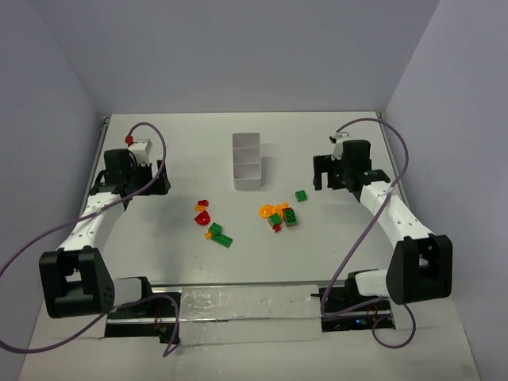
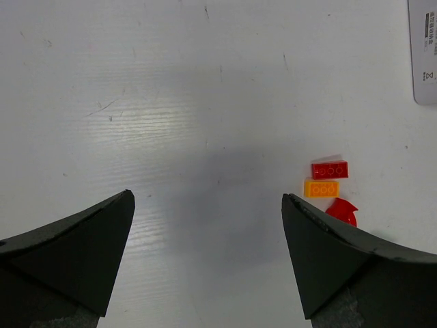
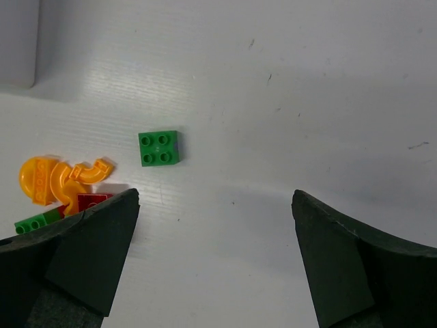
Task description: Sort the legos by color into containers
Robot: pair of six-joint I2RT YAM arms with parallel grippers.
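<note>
Our left pincer (image 2: 207, 199) gapes empty; we should centre it over the red brick (image 2: 330, 169) at 3 o'clock, clear of the orange brick (image 2: 321, 188) touching it. The tray (image 1: 247, 182) sits toward the counter's (image 1: 182, 143) 12 o'clock, its insides unreadable. Our right pincer (image 3: 216, 198) gapes empty too, with the green brick (image 3: 160, 147) at 10 o'clock and the pile (image 3: 58, 183) at 9 o'clock half hidden.

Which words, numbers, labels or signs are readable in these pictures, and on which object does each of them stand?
No text can be read here.
Pale grey printed label, cut off at the top right edge of the left wrist view: a few lines of small dark print, too small and blurred to read.
Green, red and orange plastic lego pieces: no text visible.
White three-compartment plastic tray: no text visible from above.
</note>
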